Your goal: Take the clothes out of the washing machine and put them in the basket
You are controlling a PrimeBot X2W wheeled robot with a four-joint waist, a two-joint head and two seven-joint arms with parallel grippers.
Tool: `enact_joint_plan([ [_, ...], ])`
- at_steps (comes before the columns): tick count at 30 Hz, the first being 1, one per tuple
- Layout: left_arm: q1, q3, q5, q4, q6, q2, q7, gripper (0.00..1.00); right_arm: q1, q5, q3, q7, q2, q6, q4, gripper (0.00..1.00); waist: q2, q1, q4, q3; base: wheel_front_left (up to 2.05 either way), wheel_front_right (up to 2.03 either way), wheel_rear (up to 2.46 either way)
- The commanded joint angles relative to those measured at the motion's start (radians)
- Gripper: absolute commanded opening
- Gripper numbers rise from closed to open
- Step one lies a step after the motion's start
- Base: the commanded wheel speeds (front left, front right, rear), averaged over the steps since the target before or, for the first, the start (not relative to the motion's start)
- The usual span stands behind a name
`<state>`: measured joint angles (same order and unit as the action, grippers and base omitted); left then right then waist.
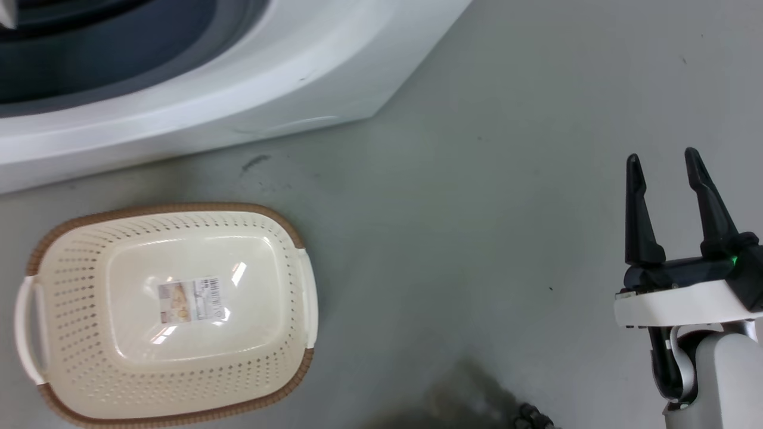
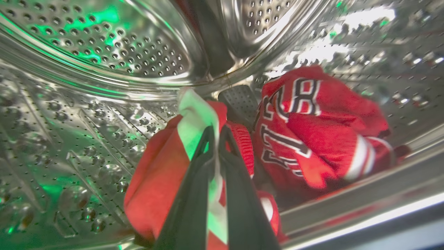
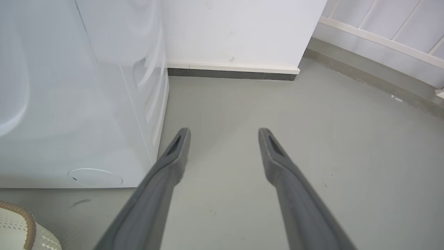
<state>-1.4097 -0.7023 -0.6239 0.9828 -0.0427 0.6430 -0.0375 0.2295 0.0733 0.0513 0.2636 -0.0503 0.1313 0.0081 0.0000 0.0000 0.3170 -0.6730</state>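
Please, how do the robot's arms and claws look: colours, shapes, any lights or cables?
The right claw has two long black fingers, tapering to tips, on a black base with a small green light. Under it sit a white plate and a pale grey forearm. The left claw shows the same dark fingers.

Floor [image 1: 477, 238]: grey, smooth, faintly scuffed.
On floor: basket [image 1: 71, 286], upright; washing machine [image 1: 268, 89] close behind.

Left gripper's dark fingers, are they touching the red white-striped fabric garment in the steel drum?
Touching. Left wrist view: the left gripper is shut on the white stripe of the red garment.
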Motion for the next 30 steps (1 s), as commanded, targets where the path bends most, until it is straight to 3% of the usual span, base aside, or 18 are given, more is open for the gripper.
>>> enact_joint_plan([
  [1,0.043,0.007,-0.01,0.016,0.009,-0.02,-0.068,0.0,0.0,-0.02,0.014,0.002,0.0,-0.001,0.008,1.0,0.0,0.0,-0.056,0.074,0.0,0.0,0.0],
  [5,0.125,0.014,-0.024,0.04,0.015,-0.072,-0.185,0.0,-0.011,-0.043,0.042,0.002,0.0,-0.001,0.018,1.0,0.0,0.0,-0.083,0.148,0.0,0.0,0.0],
  [10,0.23,0.049,-0.032,0.003,0.024,-0.115,-0.228,0.0,-0.031,-0.074,0.059,0.002,0.0,-0.001,0.03,1.0,0.0,0.0,-0.116,0.238,0.0,0.0,0.0],
  [19,0.473,0.198,0.077,-0.299,0.086,-0.138,-0.229,0.0,-0.071,-0.098,0.067,0.002,0.0,-0.001,0.046,1.0,0.0,0.0,-0.163,0.361,0.0,0.0,0.0],
  [30,0.762,0.367,0.213,-0.628,0.081,-0.195,-0.228,0.0,-0.128,-0.121,0.08,0.002,0.0,-0.001,0.064,1.0,0.0,0.0,-0.233,0.481,0.0,0.0,0.0],
])
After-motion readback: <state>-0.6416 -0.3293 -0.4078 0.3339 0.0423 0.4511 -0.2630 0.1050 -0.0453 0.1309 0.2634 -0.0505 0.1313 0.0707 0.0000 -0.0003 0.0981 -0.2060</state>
